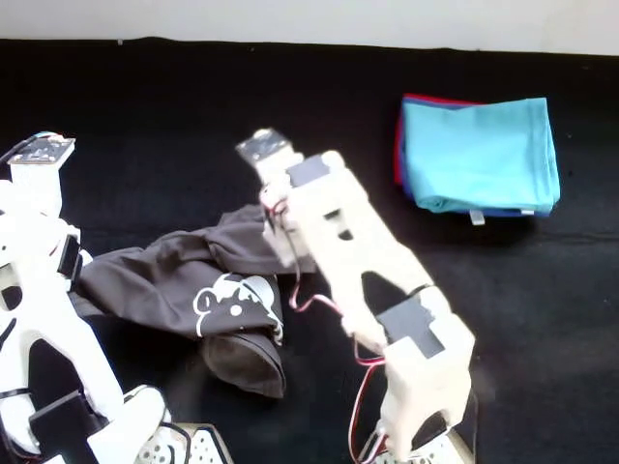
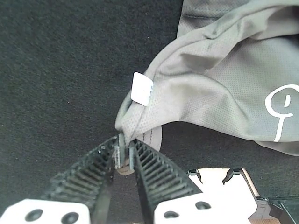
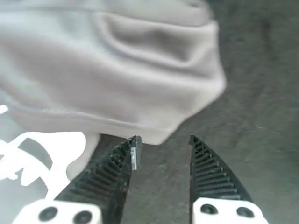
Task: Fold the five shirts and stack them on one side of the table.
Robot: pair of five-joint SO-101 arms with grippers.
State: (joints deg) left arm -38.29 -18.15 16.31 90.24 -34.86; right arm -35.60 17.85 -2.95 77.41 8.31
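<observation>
A dark grey shirt [image 1: 184, 275] with a white cartoon print lies crumpled on the black table, left of centre. My left gripper [image 2: 125, 156] is shut on the hem of the grey shirt [image 2: 224, 84], just below its small white tag [image 2: 141, 88]. My right gripper [image 3: 163, 147] is open, its fingertips just short of a rounded fold of the grey shirt [image 3: 117, 70], with nothing between them. In the high view the right arm [image 1: 338, 232] lies across the shirt's right end and the left arm [image 1: 39, 261] stands at its left end.
A stack of folded shirts [image 1: 479, 155], teal on top with blue and red below, lies at the far right of the table. Bare black tabletop [image 1: 503, 290] stretches in front of the stack. Red cables [image 1: 319, 304] hang off the right arm.
</observation>
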